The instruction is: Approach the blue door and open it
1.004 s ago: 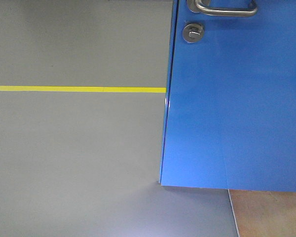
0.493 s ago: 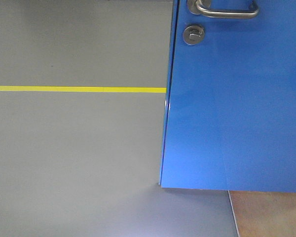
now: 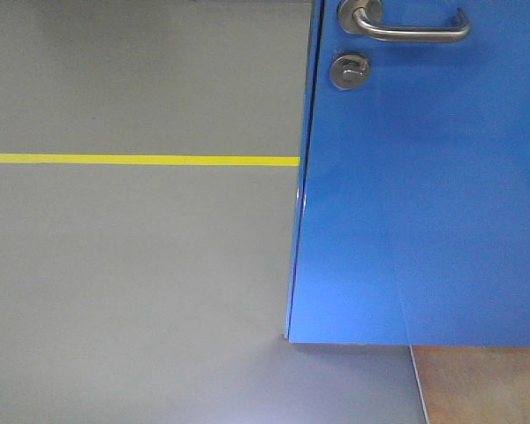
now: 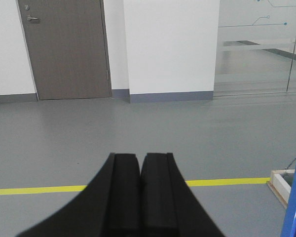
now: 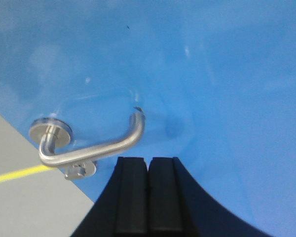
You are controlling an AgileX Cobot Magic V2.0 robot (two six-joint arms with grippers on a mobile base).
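Door: the door [image 3: 424, 177] fills the right half of the front view, its left edge and bottom corner in sight over grey floor [image 3: 132, 265]; in the right wrist view it fills nearly the whole picture.
Handle: the lever [image 3: 406, 26] sits at the top of the front view, lying roughly level, with the lock [image 3: 350, 71] just under its rosette.
Right gripper: the right gripper [image 5: 148, 165] has its fingers pressed together with nothing between them; its tips sit just below the free end of the lever [image 5: 96, 145]. Whether they touch the lever I cannot tell.
Left gripper: the left gripper [image 4: 139, 163] is likewise closed and empty, pointing out over open floor toward a brown door [image 4: 64, 47] and a white wall [image 4: 170, 44], well away from the lever.
Floor marks: a yellow line [image 3: 132, 160] runs up to the door's edge.
Done: the approach looks finished; the robot stands close in front of the door with the right arm brought up to the lever.
Left: the lever does not look pressed down, so working it and swinging the door remain. Whether the door is latched or slightly ajar cannot be told.
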